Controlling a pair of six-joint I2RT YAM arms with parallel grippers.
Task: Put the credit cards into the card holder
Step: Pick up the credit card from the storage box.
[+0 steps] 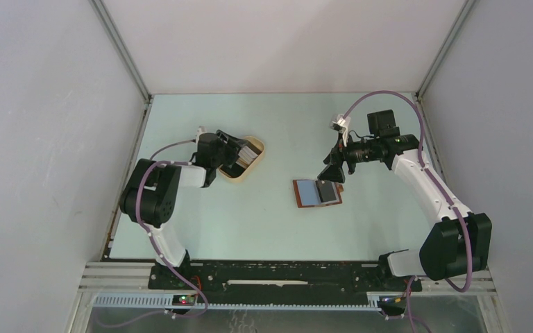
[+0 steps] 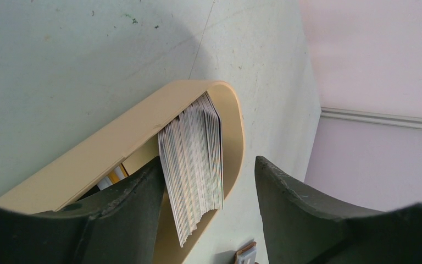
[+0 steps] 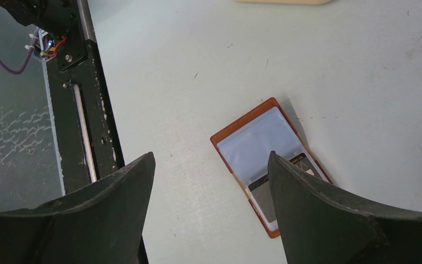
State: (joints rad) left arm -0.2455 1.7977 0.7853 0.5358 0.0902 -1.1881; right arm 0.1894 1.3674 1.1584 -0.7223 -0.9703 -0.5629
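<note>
Several credit cards (image 2: 195,159) stand on edge as a fanned stack inside an oval tan tray (image 2: 115,143). My left gripper (image 2: 209,187) is open around the stack's near end: one finger sits inside the tray against the cards, the other hangs outside the rim over the table. In the top view the left gripper (image 1: 230,154) is over the tray (image 1: 253,165). The card holder (image 3: 253,143) lies open and flat, reddish-brown with clear pockets, and a dark card (image 3: 264,195) sits in one pocket. My right gripper (image 3: 211,165) hovers open just above it, holding nothing.
The card holder (image 1: 317,192) lies mid-table, right of the tray. A black mounting rail (image 3: 82,110) runs along the near table edge. Pale enclosure walls (image 1: 55,139) close in the left, right and far sides.
</note>
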